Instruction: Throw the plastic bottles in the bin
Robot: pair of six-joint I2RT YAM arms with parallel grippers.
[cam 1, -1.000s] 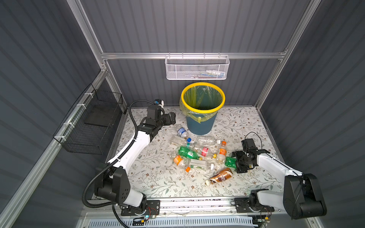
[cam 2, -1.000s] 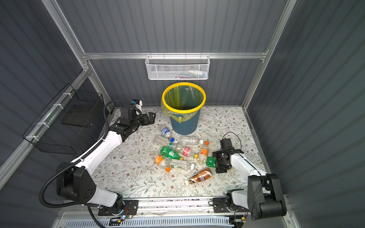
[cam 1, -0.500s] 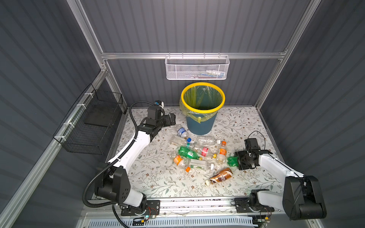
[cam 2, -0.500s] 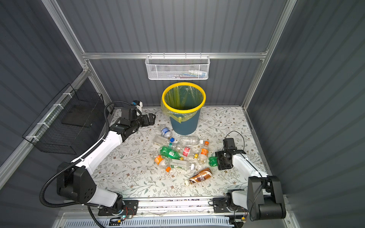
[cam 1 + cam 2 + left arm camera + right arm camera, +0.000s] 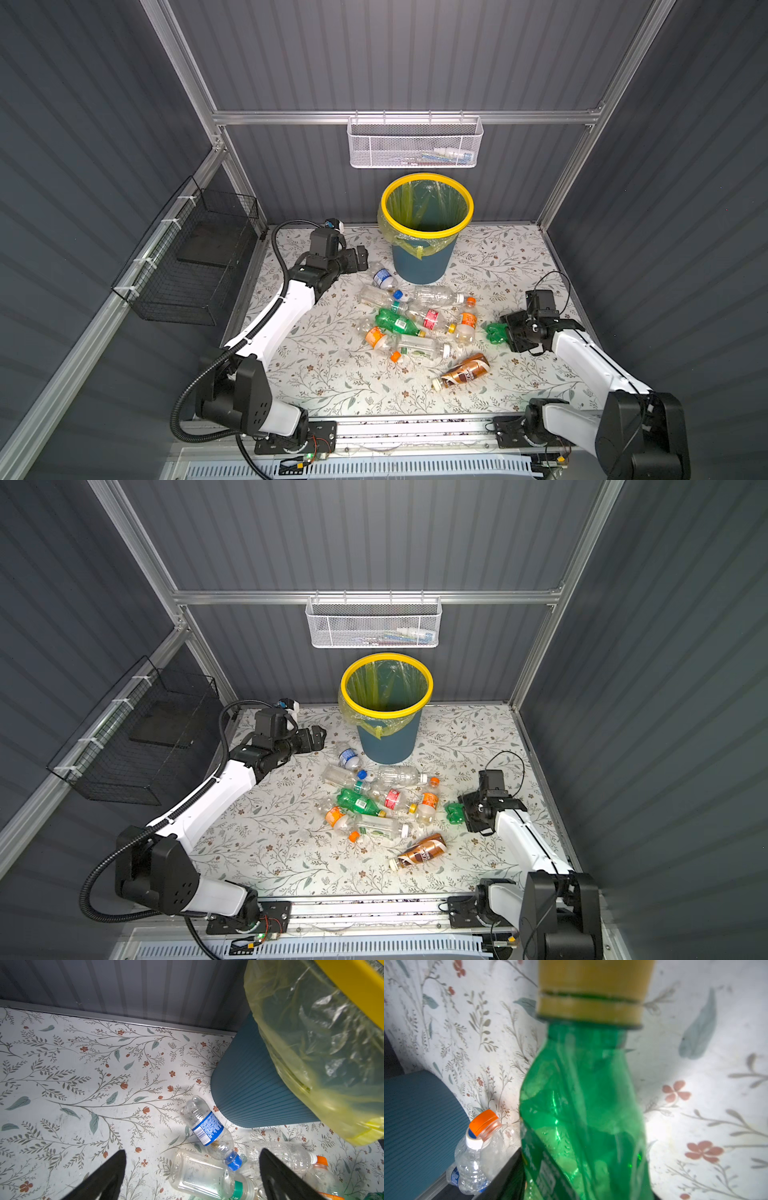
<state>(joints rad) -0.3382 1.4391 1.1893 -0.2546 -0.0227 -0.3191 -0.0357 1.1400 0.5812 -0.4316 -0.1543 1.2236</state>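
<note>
Since a second ago, the right jaws have been drawn in. The left gripper (image 5: 362,258) is held wide apart and empty, near the bin (image 5: 419,266), a blue-label bottle (image 5: 383,277) lying just ahead. More bottles (image 5: 436,296) are strewn centrally. The right gripper (image 5: 509,332) is clamped on a crumpled green bottle (image 5: 494,332), cap pointed away; the bin lies well apart, farther back and leftward, so a high lift is judged necessary.

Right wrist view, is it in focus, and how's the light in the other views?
Right wrist view: the green bottle fills the frame, soft, its yellow cap blurred; the table beside it glares white. Left wrist view: sharp, the blue-label bottle crisp. In both top views: even light, a brighter patch at the table's front.
</note>
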